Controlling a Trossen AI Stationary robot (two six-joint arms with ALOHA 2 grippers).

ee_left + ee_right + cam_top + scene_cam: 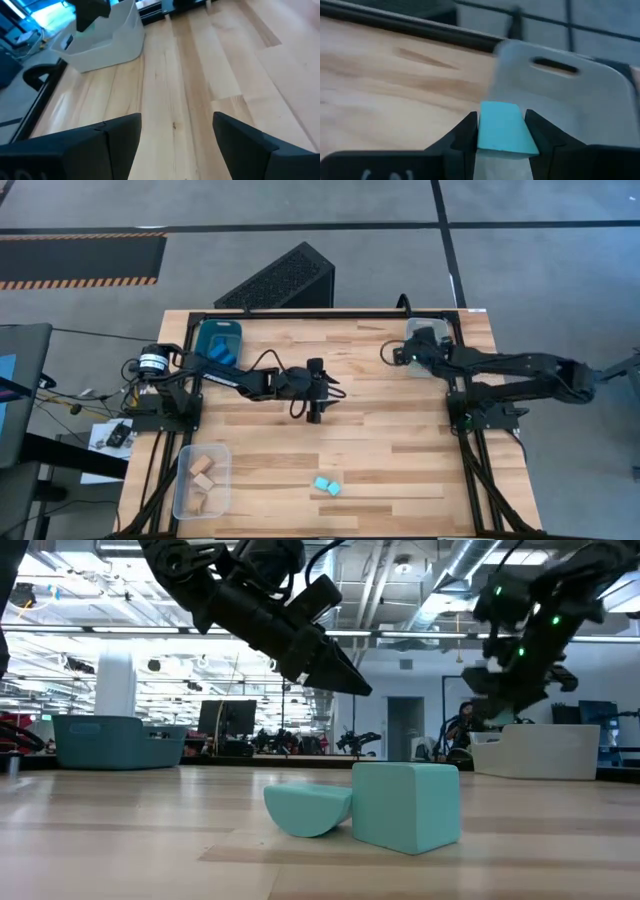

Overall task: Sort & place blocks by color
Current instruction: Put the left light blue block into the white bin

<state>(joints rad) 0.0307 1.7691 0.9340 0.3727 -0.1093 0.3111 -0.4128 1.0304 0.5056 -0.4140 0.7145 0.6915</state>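
Clamping a turquoise block (503,127), right gripper (502,131) above clear bin (580,100); left gripper (175,134) apart.

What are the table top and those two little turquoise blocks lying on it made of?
Table top: looks like pale wood planks, smooth, with visible grain and seams. Turquoise blocks: matte, evenly coloured, no grain showing; painted wood or plastic, I cannot tell which.

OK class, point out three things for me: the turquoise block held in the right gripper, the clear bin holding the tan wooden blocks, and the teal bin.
turquoise block (502,127), right wrist view, its front face between the fingers.
clear bin (186,456), high view, its rim.
teal bin (214,331), high view, its bare floor.
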